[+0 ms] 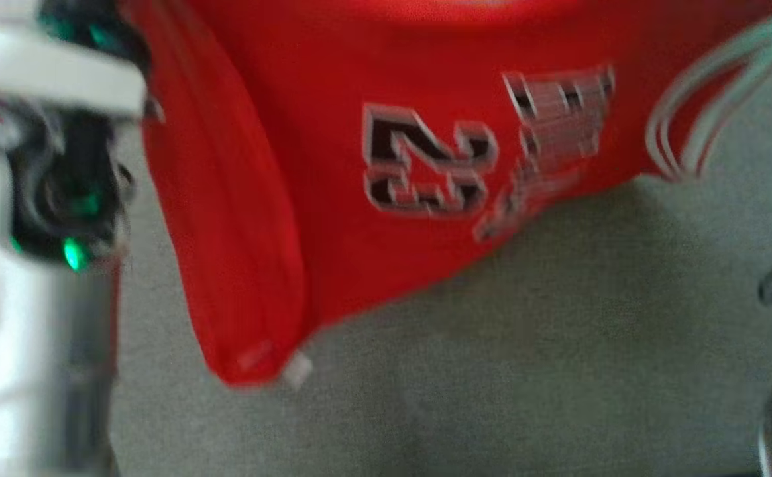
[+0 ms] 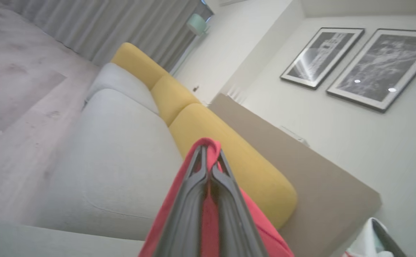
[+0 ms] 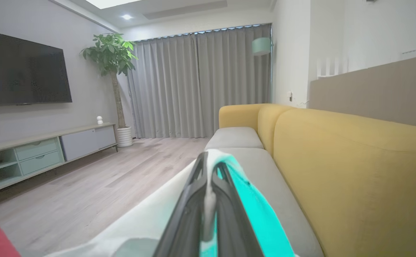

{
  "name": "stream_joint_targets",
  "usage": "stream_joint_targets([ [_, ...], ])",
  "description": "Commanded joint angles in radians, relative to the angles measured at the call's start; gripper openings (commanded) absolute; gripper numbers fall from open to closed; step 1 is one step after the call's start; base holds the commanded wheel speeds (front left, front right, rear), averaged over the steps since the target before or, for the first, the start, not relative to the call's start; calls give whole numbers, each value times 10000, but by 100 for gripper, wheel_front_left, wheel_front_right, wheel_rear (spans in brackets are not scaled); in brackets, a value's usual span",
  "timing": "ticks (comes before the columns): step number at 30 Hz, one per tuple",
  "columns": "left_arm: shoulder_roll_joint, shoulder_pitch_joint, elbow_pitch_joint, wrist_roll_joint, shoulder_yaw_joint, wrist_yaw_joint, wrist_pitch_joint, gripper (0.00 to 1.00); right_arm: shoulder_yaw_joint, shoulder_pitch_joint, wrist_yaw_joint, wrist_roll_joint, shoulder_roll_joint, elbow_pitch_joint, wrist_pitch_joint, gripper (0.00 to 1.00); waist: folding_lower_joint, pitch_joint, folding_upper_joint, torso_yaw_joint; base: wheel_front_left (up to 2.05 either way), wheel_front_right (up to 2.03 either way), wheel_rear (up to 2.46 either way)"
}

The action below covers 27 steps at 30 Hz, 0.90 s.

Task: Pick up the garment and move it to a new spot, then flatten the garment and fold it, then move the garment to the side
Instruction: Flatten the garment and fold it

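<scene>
The garment point(image 1: 332, 132) is a red jersey with a black and white number on it. It hangs blurred above the grey sofa seat point(image 1: 525, 371), its lower corner drooping at the left. In the left wrist view my left gripper point(image 2: 209, 155) is shut on a fold of the red cloth point(image 2: 265, 228). My right gripper point(image 3: 209, 162) is shut on a white and teal trimmed edge point(image 3: 257, 210) of the garment; that striped trim point(image 1: 690, 106) also shows at the head view's upper right. My pale left forearm point(image 1: 1, 344) stands at the left edge.
The sofa's yellow backrest point(image 3: 354, 171) runs along the right, with a beige wall panel point(image 2: 318, 178) behind it. A low cabinet point(image 3: 43, 153), a television point(image 3: 18, 71) and a potted plant point(image 3: 113, 57) stand across the wooden floor point(image 3: 97, 189). Grey curtains point(image 3: 200, 82) close the far end.
</scene>
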<state>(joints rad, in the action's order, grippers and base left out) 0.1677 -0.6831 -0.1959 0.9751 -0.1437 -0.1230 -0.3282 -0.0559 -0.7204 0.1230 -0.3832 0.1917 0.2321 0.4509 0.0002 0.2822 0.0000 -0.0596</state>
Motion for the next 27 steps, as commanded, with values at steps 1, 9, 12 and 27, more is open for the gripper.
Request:
stream_joint_targets([
  [1, 418, -670, -20, -216, 459, 74, 130, 0, 301, -686, 77, -87, 39, -45, -217, 0, -2, 814, 0, -146, 0, 0, 0],
  [9, 798, -4082, 3544, -1669, 697, 946, 2306, 0, 1378, -5185, 77, 316, -130, -4568, -3956, 0, -2, 1912, 0, -459, 0, 0, 0],
  [12, 947, -5361, 4548, -2165, 743, 1435, 3461, 0, 1589, -6724, 77, 609, -56, -5665, -5768, 0, -2, 1896, 0, -510, 0, 0, 0],
  [27, 960, -939, 6954, -2649, -1124, 2485, 5075, 0, 3629, -2046, 77, -930, 1726, -6882, -3570, 0, -2, 912, 0, -187, 0, 0, 0],
])
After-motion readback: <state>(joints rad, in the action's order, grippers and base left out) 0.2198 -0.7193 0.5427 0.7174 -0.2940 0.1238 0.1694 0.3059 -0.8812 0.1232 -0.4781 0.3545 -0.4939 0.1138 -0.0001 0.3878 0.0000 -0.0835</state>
